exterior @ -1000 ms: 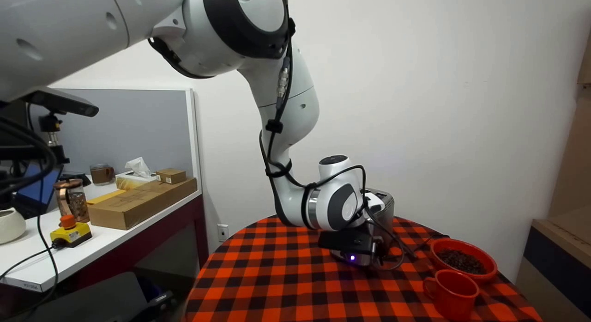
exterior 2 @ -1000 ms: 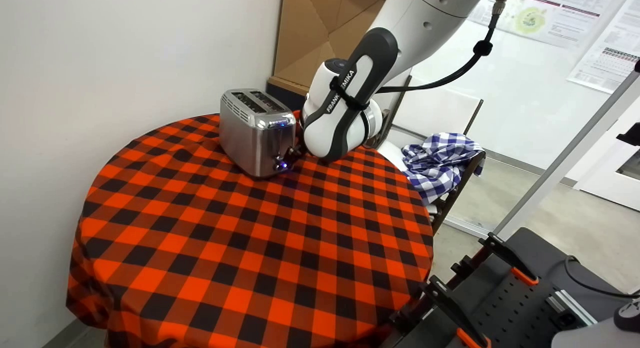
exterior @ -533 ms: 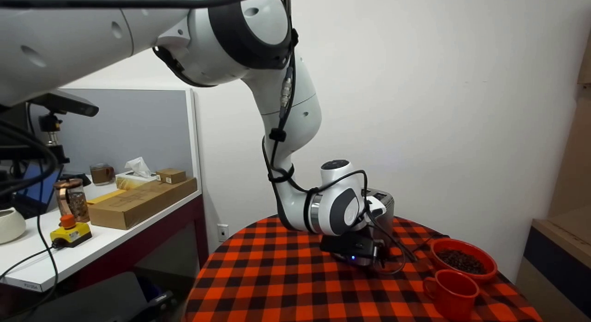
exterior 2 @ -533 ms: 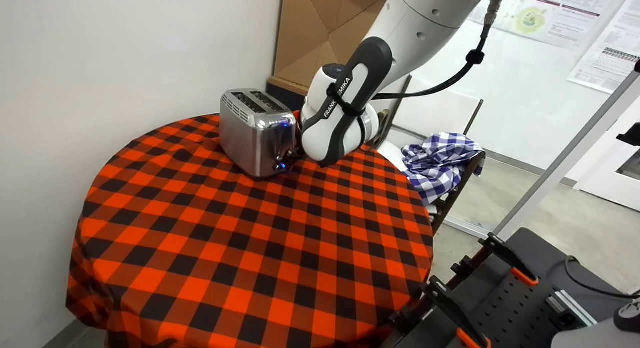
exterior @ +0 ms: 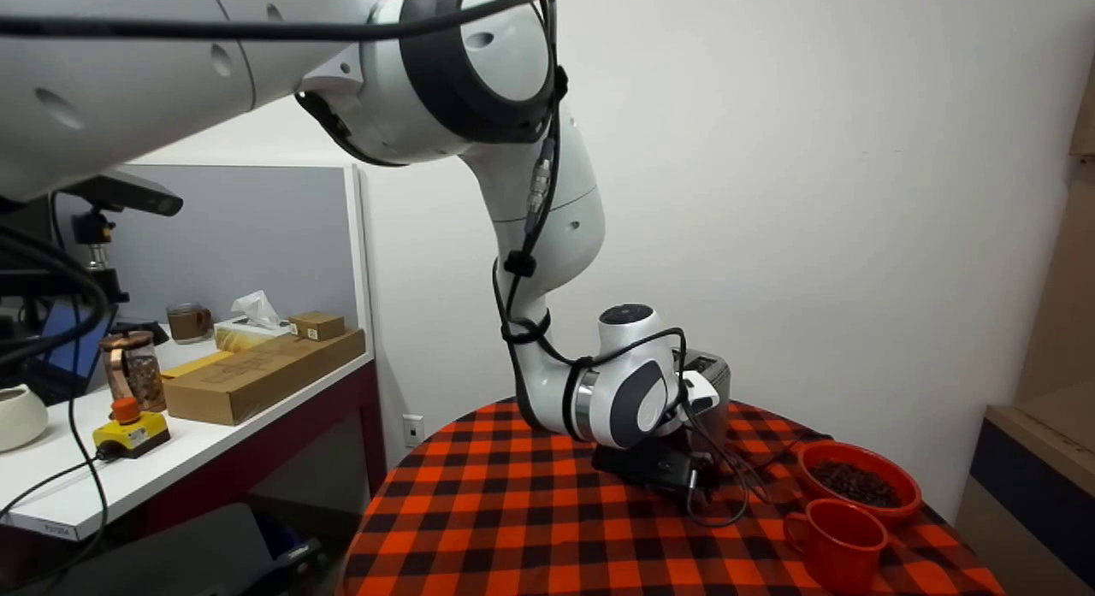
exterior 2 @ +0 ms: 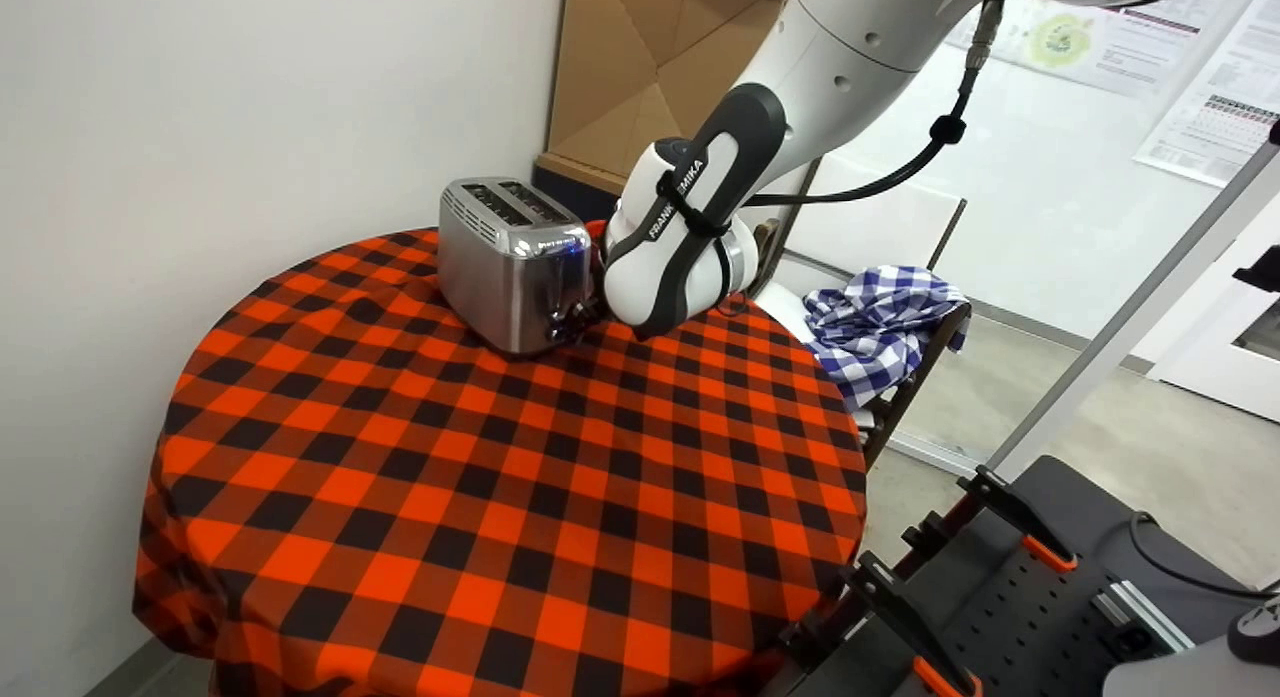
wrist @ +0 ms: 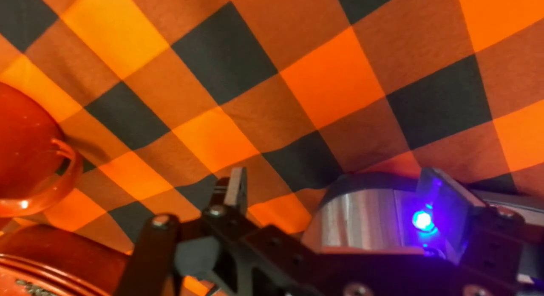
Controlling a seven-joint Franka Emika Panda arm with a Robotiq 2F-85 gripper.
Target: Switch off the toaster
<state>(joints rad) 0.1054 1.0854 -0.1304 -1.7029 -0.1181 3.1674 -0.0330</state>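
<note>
Silver toaster — one, on the tabletop, close in front of the hand. Two fingers spread; one blue light showing beside one. One red mug, one red bowl — both off to the hand's side.

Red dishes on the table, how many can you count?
2: a cup and, behind it, a bowl, both right of the toaster in an exterior view. The arm might hide more.
</note>
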